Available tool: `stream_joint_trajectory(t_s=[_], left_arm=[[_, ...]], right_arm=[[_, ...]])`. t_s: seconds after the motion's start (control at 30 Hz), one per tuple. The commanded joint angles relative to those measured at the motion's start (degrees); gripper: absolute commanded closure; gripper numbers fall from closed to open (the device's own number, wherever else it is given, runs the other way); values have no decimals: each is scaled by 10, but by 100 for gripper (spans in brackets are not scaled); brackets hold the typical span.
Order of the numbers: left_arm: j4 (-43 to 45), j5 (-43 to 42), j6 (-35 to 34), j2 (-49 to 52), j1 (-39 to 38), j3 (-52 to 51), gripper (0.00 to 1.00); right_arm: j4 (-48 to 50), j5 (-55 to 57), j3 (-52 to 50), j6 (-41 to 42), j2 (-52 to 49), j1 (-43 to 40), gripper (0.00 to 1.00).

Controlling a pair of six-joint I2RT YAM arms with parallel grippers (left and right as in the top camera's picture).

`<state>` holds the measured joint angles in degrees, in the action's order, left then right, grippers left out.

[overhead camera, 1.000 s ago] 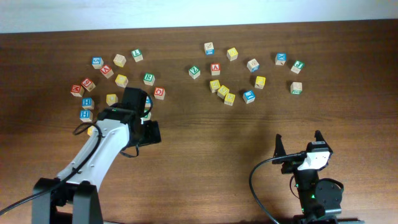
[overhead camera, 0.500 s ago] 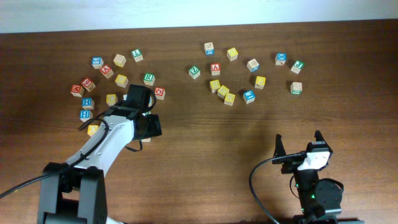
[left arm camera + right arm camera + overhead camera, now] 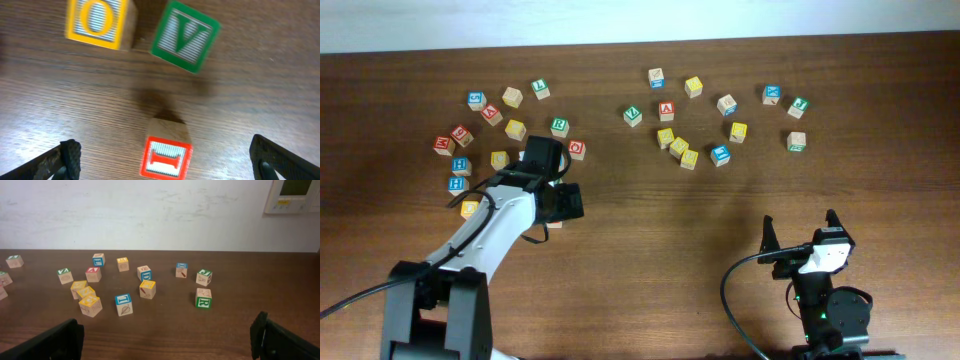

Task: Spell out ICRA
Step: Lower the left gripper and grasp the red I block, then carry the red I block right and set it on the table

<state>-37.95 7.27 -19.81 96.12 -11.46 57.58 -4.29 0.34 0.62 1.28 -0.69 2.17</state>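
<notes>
Lettered wooden blocks lie in two clusters at the far side of the table. My left gripper [image 3: 548, 175] hangs over the left cluster, open. In the left wrist view it [image 3: 167, 167] straddles a red I block [image 3: 167, 155] without touching it. A yellow O block [image 3: 100, 22] and a green V block [image 3: 185, 35] lie just beyond. My right gripper [image 3: 800, 232] is open and empty at the near right, and also shows in the right wrist view [image 3: 167, 347]. A red A block [image 3: 666, 109] sits in the right cluster and shows in the right wrist view [image 3: 93, 274].
The right cluster holds a blue I block [image 3: 124, 304], a green R block [image 3: 203, 298] and several yellow ones. A green V block [image 3: 559, 126] and a red block [image 3: 577, 149] lie just beyond my left gripper. A white wall stands behind the table.
My left arm has moved a little toward the far side, then nearly stopped. The right arm and the blocks have not moved.
</notes>
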Motion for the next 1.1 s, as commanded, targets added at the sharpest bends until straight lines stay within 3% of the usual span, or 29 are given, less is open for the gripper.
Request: stream_joint_trajectory(t_s=[0.0, 0.07, 0.13, 0.2, 0.27, 0.4, 1.07], left_arm=[[-1, -30, 36, 4, -2, -4, 1], [7, -22, 36, 5, -2, -4, 2], [7, -17, 36, 16, -2, -4, 12], [10, -16, 36, 35, -2, -4, 13], [13, -15, 36, 50, -2, -4, 30], [13, -14, 36, 52, -2, -4, 44], [21, -14, 36, 52, -2, -4, 68]], right_arm=[[-4, 3, -3, 0, 3, -4, 2], [-4, 3, -3, 0, 3, -4, 2], [-4, 3, -3, 0, 3, -4, 2], [-4, 3, -3, 0, 3, -4, 2], [-4, 3, -3, 0, 3, -4, 2], [-4, 3, -3, 0, 3, -4, 2], [-4, 3, -3, 0, 3, -4, 2]])
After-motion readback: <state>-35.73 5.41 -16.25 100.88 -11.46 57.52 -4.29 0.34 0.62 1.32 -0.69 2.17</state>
